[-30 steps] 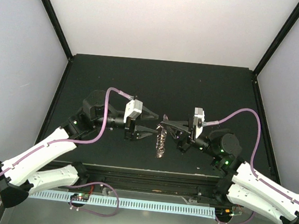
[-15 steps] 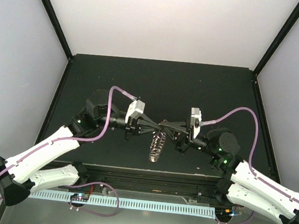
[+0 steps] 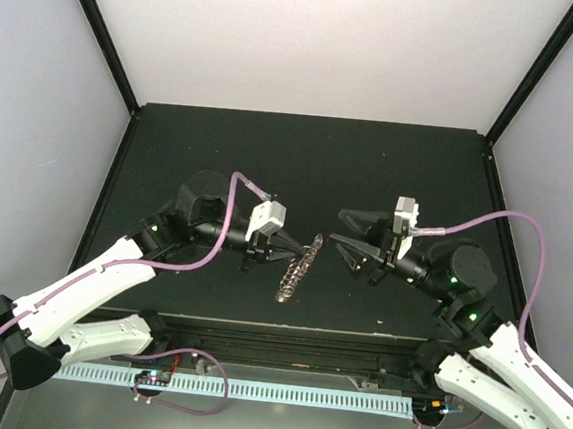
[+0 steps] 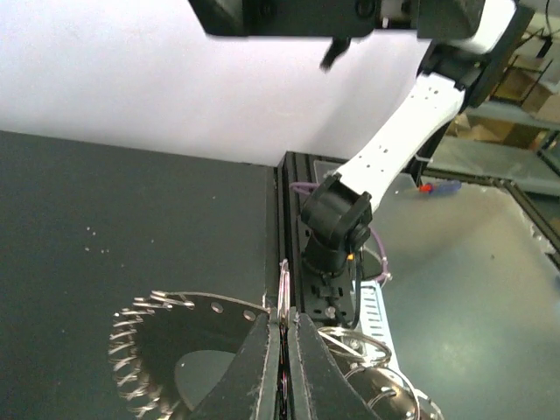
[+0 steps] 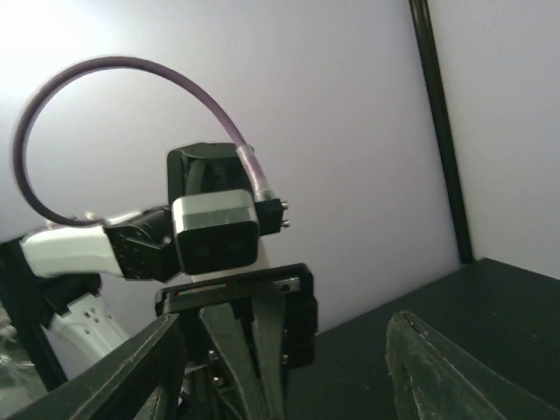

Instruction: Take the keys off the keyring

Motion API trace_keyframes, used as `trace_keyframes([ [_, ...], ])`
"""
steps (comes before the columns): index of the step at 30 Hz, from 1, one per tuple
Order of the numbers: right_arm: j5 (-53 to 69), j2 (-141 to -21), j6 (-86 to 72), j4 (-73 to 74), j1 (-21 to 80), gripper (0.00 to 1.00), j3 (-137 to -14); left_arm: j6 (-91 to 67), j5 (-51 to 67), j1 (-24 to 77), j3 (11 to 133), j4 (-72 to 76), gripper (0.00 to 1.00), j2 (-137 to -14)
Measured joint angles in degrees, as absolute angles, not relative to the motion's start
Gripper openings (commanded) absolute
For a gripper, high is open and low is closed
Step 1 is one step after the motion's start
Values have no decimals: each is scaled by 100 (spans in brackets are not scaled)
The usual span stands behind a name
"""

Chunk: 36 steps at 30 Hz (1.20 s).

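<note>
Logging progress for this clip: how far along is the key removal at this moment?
Done: nothing visible; no key lies apart from the keyring. In hand: the left claw is shut on the ring's rim, holding it edge-on. The right claw stands open and empty nearby. Left: the whole removal.

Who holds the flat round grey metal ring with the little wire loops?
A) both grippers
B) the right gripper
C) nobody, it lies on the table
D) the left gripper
D: the left gripper is pinched shut on the rim of the grey metal keyring, and the right gripper stands open, apart from it.
</note>
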<state>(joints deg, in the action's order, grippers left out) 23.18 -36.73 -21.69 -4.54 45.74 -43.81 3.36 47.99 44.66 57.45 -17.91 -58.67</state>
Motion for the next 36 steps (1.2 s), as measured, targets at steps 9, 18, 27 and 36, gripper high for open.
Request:
trace_keyframes([
  [9,3234,-4766,-764,2727,4362,55,-5843,947,4451,4622,6007,-2665,2,-6278],
  [18,3828,-5172,-169,4014,4362,47,-5940,1081,4364,4692,6012,-2873,2,-6399],
  [27,4110,-5365,-62,3957,4362,26,-5946,1079,4370,4858,6012,-2873,2,-6399],
  [36,4244,-5470,12,3876,4362,2,-6001,1081,4368,4923,6012,-2873,2,-6399],
])
